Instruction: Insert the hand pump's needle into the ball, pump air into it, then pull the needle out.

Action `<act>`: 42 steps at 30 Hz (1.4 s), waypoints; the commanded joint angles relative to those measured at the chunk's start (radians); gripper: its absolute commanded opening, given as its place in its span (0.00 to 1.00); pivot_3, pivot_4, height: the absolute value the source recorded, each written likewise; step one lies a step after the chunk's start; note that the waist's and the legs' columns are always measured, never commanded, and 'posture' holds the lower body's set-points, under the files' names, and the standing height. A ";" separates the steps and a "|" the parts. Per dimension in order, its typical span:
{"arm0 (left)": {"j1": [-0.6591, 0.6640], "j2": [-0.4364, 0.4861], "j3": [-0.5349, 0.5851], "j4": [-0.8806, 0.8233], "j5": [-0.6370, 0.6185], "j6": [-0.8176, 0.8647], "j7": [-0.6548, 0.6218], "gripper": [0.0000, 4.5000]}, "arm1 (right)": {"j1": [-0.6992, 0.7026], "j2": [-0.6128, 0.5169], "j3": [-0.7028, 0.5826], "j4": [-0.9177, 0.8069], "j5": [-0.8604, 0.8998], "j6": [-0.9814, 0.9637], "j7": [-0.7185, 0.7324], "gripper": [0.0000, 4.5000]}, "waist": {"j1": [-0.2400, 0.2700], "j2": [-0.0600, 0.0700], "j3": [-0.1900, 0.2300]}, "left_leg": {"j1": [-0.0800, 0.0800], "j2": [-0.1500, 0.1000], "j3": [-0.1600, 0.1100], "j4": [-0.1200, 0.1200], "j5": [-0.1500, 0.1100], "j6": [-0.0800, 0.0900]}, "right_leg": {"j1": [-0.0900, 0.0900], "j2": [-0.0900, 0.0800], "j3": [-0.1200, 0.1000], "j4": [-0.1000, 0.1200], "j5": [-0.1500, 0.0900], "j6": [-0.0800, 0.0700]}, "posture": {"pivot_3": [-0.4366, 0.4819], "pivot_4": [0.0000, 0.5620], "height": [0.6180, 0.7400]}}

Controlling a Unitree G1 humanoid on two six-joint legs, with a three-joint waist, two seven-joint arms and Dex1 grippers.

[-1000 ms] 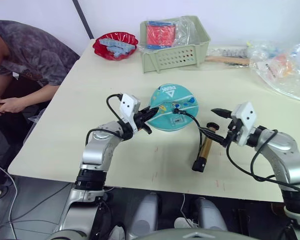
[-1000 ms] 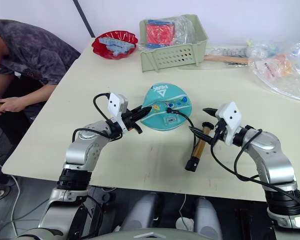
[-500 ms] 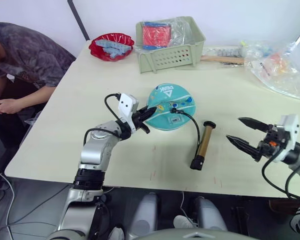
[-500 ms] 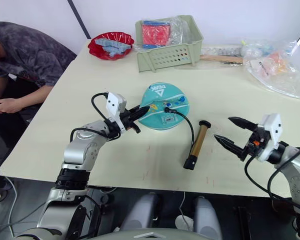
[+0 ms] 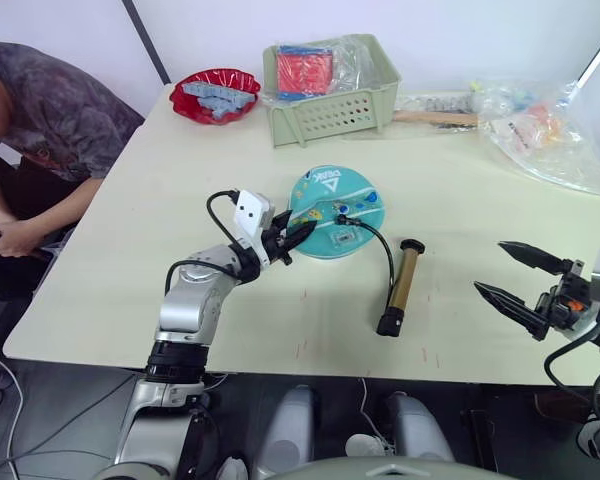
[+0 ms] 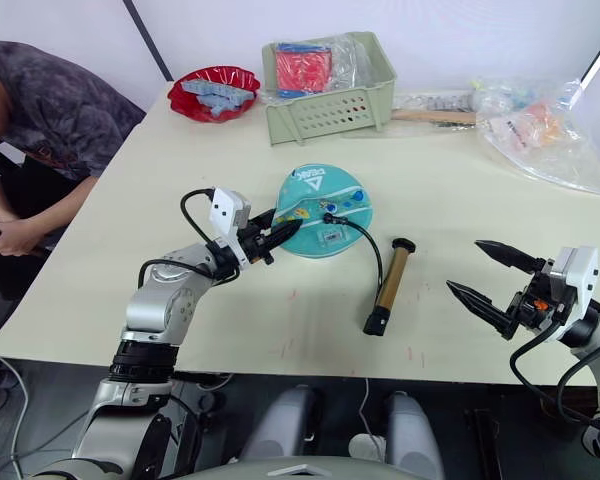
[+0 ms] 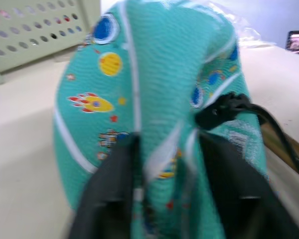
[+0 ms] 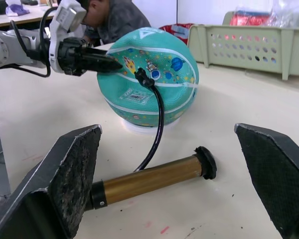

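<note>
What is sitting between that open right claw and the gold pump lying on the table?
Nothing visible. Bare table lies between the right claw and the hand pump; its hose runs away toward the ball.

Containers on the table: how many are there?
2: a red bowl at the far left corner, and a green basket beside it. Bags at far right may hide more.

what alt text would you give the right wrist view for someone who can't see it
A teal ball with white seams and cartoon prints sits on a pale table, a thin black hose running from its fitting to a bronze-gold hand pump lying in front. The left gripper is opening at the ball's side; the right gripper stands open.
</note>
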 commanded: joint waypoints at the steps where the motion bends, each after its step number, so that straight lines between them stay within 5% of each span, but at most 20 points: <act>1: 0.021 -0.006 -0.013 -0.036 -0.028 0.017 -0.023 0.80 | 0.017 0.000 -0.020 0.007 0.006 -0.057 0.033 1.00 | -0.001 0.000 0.000 | 0.000 0.000 0.000 0.000 0.000 0.000 | 0.000 0.001 0.001 0.000 0.000 0.000 | 0.48 0.27 0.98; 3: 0.022 -0.006 0.007 -0.061 -0.047 0.012 -0.022 0.98 | 0.024 0.000 -0.020 0.018 0.009 -0.074 0.046 1.00 | -0.002 0.000 0.000 | 0.000 0.001 0.001 0.000 0.000 0.000 | -0.001 0.002 0.002 0.000 0.001 -0.001 | 0.48 0.27 0.98; 23: 0.112 0.107 0.120 -0.254 -0.182 0.040 -0.070 0.98 | -0.006 0.007 0.020 0.118 0.001 -0.163 0.096 1.00 | -0.050 -0.003 0.002 | 0.004 0.013 0.012 0.003 0.000 0.000 | -0.004 0.016 0.014 0.001 0.008 -0.006 | 0.48 0.27 0.98; 42: 0.415 0.256 0.285 -0.296 -0.216 -0.019 -0.168 0.98 | 0.016 0.003 0.037 0.220 -0.041 -0.257 0.161 1.00 | -0.049 -0.004 0.002 | 0.003 0.015 0.015 0.002 0.000 0.000 | -0.005 0.016 0.015 0.002 0.010 -0.009 | 0.48 0.27 0.98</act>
